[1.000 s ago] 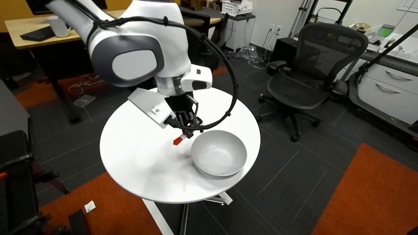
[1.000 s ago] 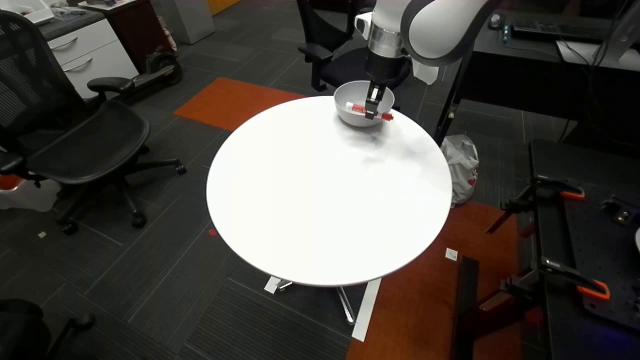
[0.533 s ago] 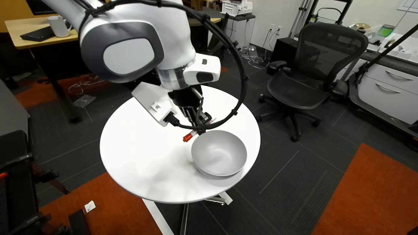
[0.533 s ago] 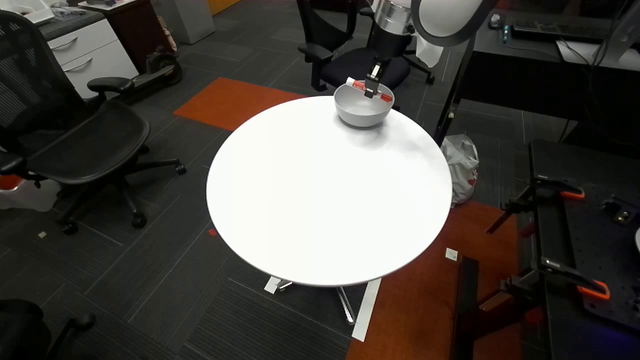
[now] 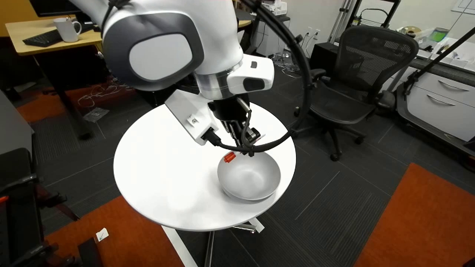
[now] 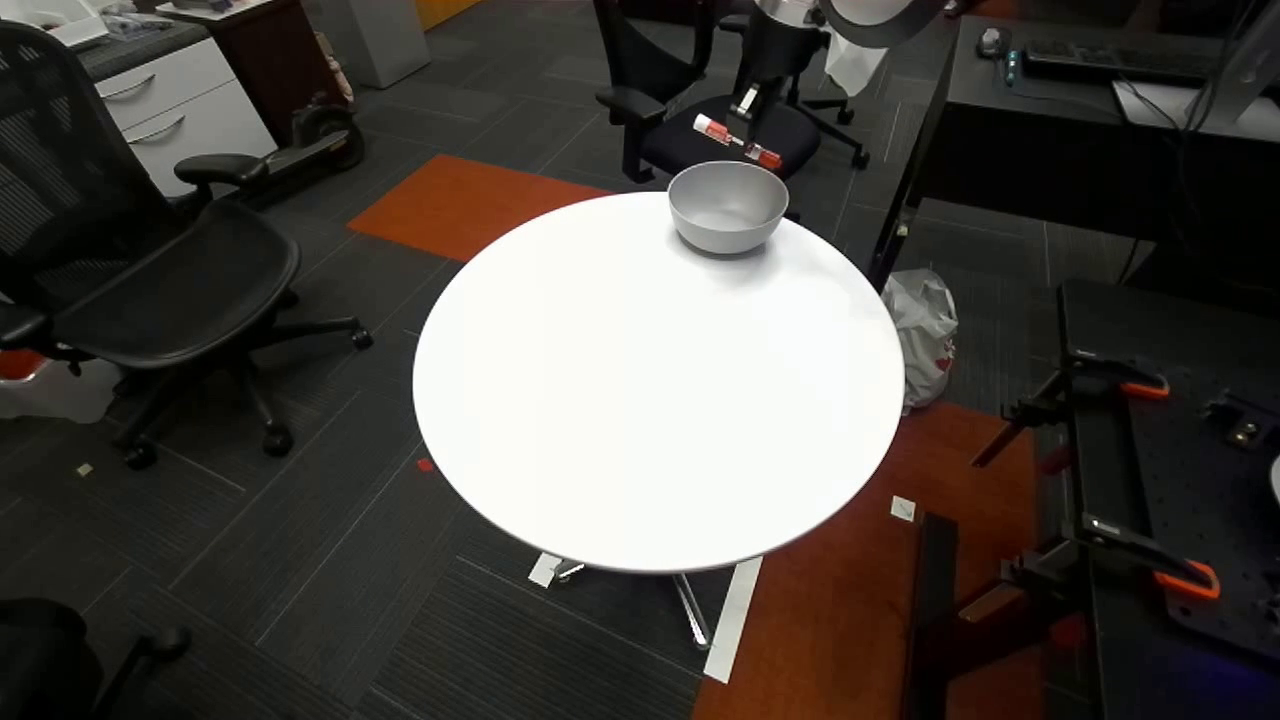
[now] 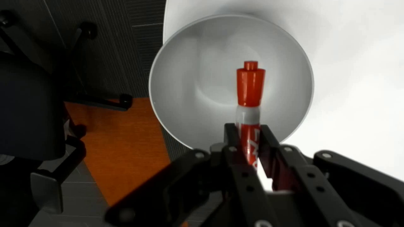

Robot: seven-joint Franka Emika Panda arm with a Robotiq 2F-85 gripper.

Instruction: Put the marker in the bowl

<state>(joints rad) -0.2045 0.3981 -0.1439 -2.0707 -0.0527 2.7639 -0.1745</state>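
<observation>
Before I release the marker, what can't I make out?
Wrist view: lettering on the marker, partly covered by the gripper.
Wrist view: rim of the bowl, partly behind gripper.
In an exterior view: marker's middle, behind gripper and cable.
Both exterior views: arm, cut off by top edge.

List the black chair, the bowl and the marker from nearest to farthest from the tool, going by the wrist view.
1. Marker: gripped by the tool itself.
2. Bowl: lower down, showing behind the marker.
3. Black chair: farthest, out at the view's left edge.
</observation>
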